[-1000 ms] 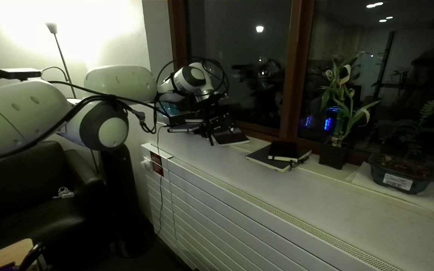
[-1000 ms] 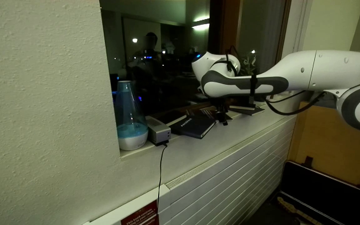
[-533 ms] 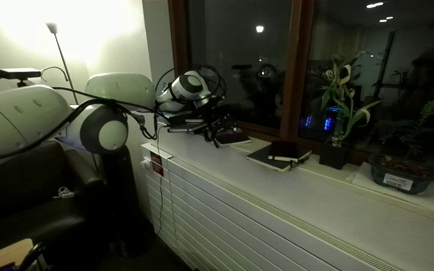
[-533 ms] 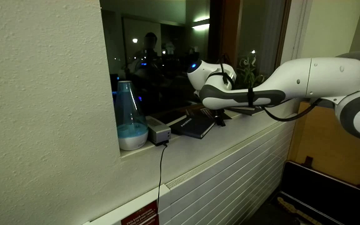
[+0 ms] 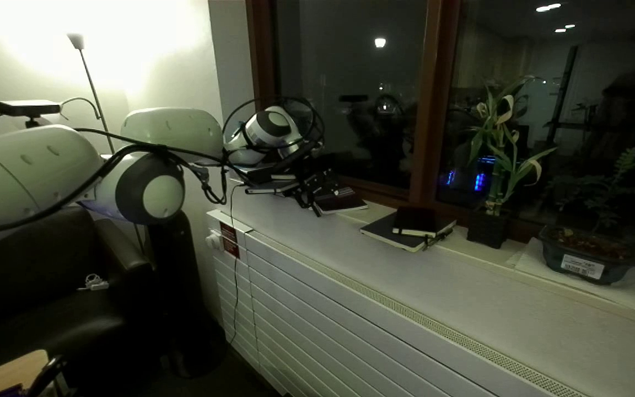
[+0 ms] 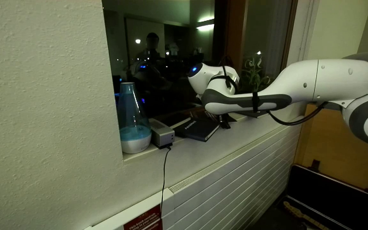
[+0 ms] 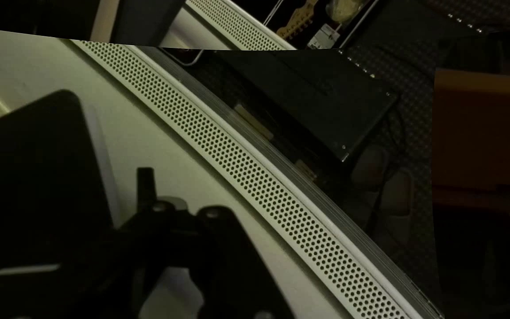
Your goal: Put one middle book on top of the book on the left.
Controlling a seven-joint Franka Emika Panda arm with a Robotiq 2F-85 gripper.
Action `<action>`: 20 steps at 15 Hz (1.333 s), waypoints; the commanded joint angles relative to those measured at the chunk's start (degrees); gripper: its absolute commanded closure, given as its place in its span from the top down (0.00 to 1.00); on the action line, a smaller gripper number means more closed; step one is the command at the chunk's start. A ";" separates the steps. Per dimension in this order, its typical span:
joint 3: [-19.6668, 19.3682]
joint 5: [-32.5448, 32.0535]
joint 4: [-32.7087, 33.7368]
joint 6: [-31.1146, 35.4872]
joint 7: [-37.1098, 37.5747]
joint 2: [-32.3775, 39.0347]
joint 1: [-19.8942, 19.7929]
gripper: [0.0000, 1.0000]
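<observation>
The dark middle book point(image 5: 342, 202) lies on the sill. A corner of it shows in an exterior view point(image 6: 232, 118), and a dark book, likely the same one, fills the left of the wrist view point(image 7: 29, 177). The left black book with white lettering point(image 6: 196, 128) lies beside it and is partly hidden in an exterior view point(image 5: 270, 188). My gripper point(image 5: 310, 204) is low at the middle book's near left corner; it also shows in an exterior view point(image 6: 224, 124). In the wrist view one finger point(image 7: 146, 188) stands just beside the book's edge. The other finger is not clear.
Two stacked notebooks point(image 5: 392, 229) lie farther along the sill, before potted plants point(image 5: 487, 227). A grey box point(image 6: 162, 132) and a blue humidifier point(image 6: 133, 127) stand beyond the left book. The window point(image 5: 350, 82) is close behind. A perforated grille point(image 7: 237, 155) runs along the sill's front.
The arm has come down while the gripper stayed low, then both shifted slightly toward the left book. The middle book seems to have shifted very slightly away from it.
</observation>
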 commanded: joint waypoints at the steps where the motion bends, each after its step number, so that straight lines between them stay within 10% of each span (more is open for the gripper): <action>1: -1.15 -2.11 0.03 4.49 -0.48 -0.81 -0.17 0.40; 10: -3.75 -4.37 0.57 4.15 -0.72 -4.61 0.33 0.00; 20: -8.90 -7.45 1.09 20.27 1.07 -9.19 -5.18 0.04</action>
